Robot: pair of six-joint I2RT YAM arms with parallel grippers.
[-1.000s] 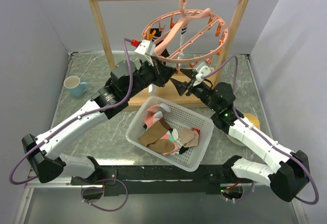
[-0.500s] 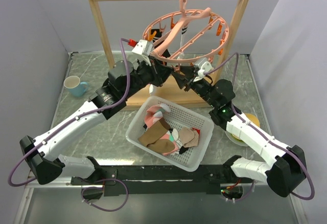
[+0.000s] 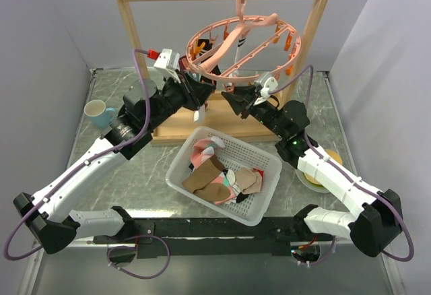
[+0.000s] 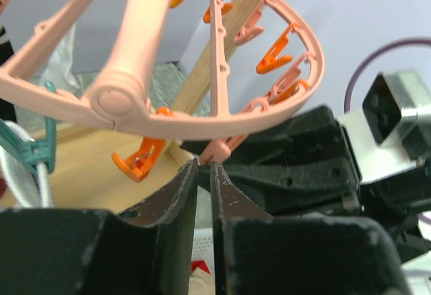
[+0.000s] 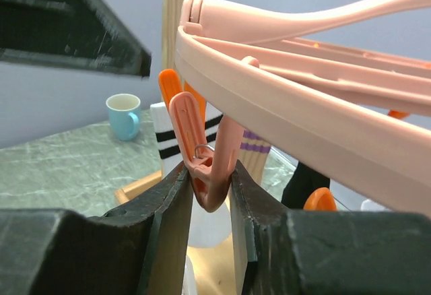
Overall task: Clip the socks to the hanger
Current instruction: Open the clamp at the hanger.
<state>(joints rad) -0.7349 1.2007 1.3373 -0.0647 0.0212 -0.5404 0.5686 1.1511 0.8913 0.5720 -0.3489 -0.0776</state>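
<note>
The salmon-pink ring hanger point(image 3: 242, 42) hangs by its hook from the wooden rack bar. My right gripper point(image 3: 232, 98) reaches up under the ring's near edge. In the right wrist view it point(image 5: 207, 167) is shut on a pink clip point(image 5: 214, 174) that dangles from the ring point(image 5: 303, 106). My left gripper point(image 3: 201, 93) is just left of it. In the left wrist view its jaws point(image 4: 203, 166) are shut to a thin slit with nothing in them, their tips right under the same pink clip point(image 4: 219, 150). A white sock with black stripes point(image 5: 176, 133) hangs behind. Several loose socks point(image 3: 219, 177) lie in the basket.
The white mesh basket point(image 3: 266, 204) sits in front of the wooden rack point(image 3: 131, 36), whose base board lies under both grippers. A blue cup point(image 3: 100, 113) stands at the left, a yellow dish point(image 3: 330, 160) at the right. A purple-striped sock point(image 5: 252, 153) and a black sock point(image 5: 306, 177) also hang from the ring.
Both grippers have risen to the ring's near edge. The left arm has swung left and its gripper now sits under the ring. The right gripper has closed on a pink clip.
</note>
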